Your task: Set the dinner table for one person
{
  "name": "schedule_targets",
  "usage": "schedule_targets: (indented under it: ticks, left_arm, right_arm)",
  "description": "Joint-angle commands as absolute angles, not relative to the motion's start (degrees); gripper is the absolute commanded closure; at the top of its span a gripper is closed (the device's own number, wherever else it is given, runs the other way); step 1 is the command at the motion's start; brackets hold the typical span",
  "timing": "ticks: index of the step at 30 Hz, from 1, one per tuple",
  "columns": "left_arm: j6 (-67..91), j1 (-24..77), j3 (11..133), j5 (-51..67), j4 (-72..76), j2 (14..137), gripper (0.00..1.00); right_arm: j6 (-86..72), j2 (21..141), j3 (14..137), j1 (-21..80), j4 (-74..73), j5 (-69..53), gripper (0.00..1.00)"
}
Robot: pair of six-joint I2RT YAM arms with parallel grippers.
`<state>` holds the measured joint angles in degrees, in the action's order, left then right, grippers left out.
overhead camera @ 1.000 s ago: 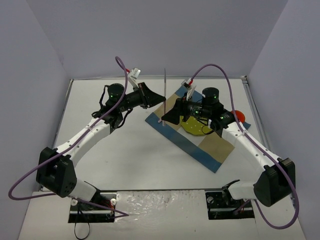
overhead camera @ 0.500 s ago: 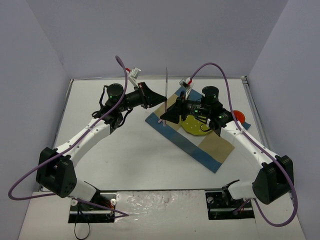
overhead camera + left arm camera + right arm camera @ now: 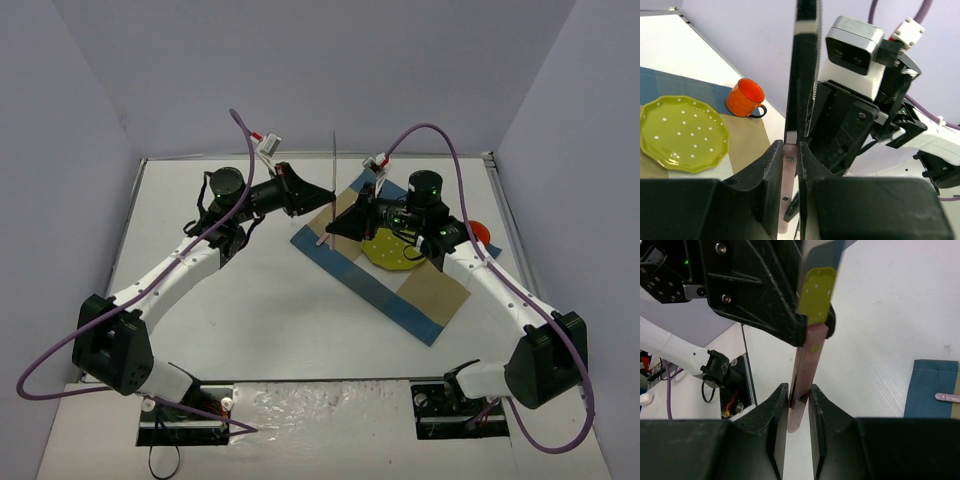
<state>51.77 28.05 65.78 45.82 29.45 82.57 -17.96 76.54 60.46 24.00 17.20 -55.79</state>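
The white tabletop (image 3: 270,320) spans the whole floor between lavender walls (image 3: 90,120), with both arms bolted at its near edge. The left arm (image 3: 190,262) and right arm (image 3: 495,285) reach inward and meet over its far middle. A knife (image 3: 331,180) stands upright between them, tip up, above the far left corner of the placemat (image 3: 430,298).

The left jaws are almost closed. Their fingers (image 3: 765,172) pinch the knife's pinkish handle (image 3: 788,167) by its narrow edges, and the serrated blade (image 3: 806,75) rises straight above them. Behind the blade, the right arm's wrist camera (image 3: 855,45) faces this view.

The right jaws are also nearly closed, fingers (image 3: 775,410) clamped on the lower end of the same handle, below the left jaws' hold. The blade above them mirrors a yellow-green dotted patch.

A yellow-green plate (image 3: 390,252) with white dots lies on the blue-and-tan mat, partly under the right arm. An orange mug (image 3: 481,230) stands just beside the mat's far right edge. A second pink handle (image 3: 946,397) lies flat on the mat near its blue border.
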Motion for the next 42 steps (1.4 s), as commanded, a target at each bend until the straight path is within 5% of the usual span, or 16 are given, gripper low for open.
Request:
schedule_targets:
  ticks: [1,6,10,14,21,32,42]
  left_arm:
    - [53.6,27.9,66.2,49.1,39.6,81.2,1.00]
    - [52.0,27.6,65.9,49.4,38.4,81.6,0.93]
    - [47.8,27.3,66.9,48.3,31.9,81.2,0.57]
    - [44.0,27.1,68.3,46.3,24.9,80.8,0.46]
    - [37.1,27.0,70.9,40.4,13.3,78.7,0.06]
    - [22.6,26.5,68.3,1.5,-22.9,67.0,0.03]
    - [21.4,24.5,57.6,-6.7,-28.1,59.9,0.03]
  right_arm:
    - [-17.5,73.7,60.7,23.1,23.3,-57.3,0.91]
    - [-17.3,72.5,59.9,22.8,23.2,-57.3,1.00]
    - [-16.0,71.3,59.7,22.8,19.3,-54.5,1.00]
    - [-13.6,69.1,58.6,22.7,14.9,-48.8,1.00]
    - [-13.5,66.1,56.0,22.7,4.9,-31.2,1.00]
    - [-31.3,64.5,48.8,22.9,-14.9,7.4,1.00]
    - [-49.0,72.3,44.3,20.7,-23.4,16.3,1.00]
